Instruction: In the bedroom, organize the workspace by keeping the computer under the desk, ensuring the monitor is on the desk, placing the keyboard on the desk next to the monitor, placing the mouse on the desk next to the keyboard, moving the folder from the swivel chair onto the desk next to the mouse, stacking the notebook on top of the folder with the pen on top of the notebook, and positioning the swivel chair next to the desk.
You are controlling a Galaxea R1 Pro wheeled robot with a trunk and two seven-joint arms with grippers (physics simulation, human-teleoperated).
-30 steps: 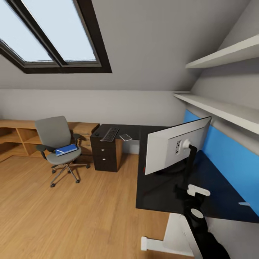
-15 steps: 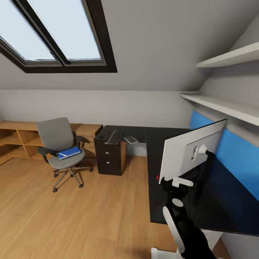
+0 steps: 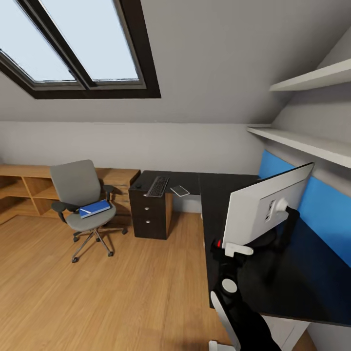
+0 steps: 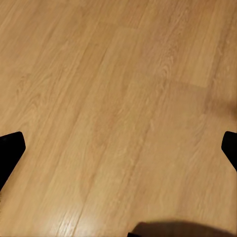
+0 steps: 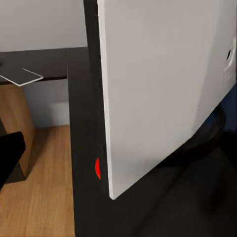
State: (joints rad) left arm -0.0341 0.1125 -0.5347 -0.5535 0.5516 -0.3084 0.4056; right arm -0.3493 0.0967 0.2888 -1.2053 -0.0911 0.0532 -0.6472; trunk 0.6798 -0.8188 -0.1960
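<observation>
The right gripper [image 3: 233, 250] is open and empty by the monitor's lower corner, near the desk [image 3: 253, 287] edge; the left gripper [image 4: 118, 148] gapes over open floor [image 4: 118, 98].

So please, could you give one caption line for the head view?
Attic bedroom: monitor on black desk, blue folder waiting on swivel chair.

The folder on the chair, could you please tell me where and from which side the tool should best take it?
Take the folder by its front edge, the one toward the room, coming from the chair's open front. It lies flat on the seat with the backrest behind and armrests at both sides, so only the front is free. A low, level approach looks safest.
</observation>
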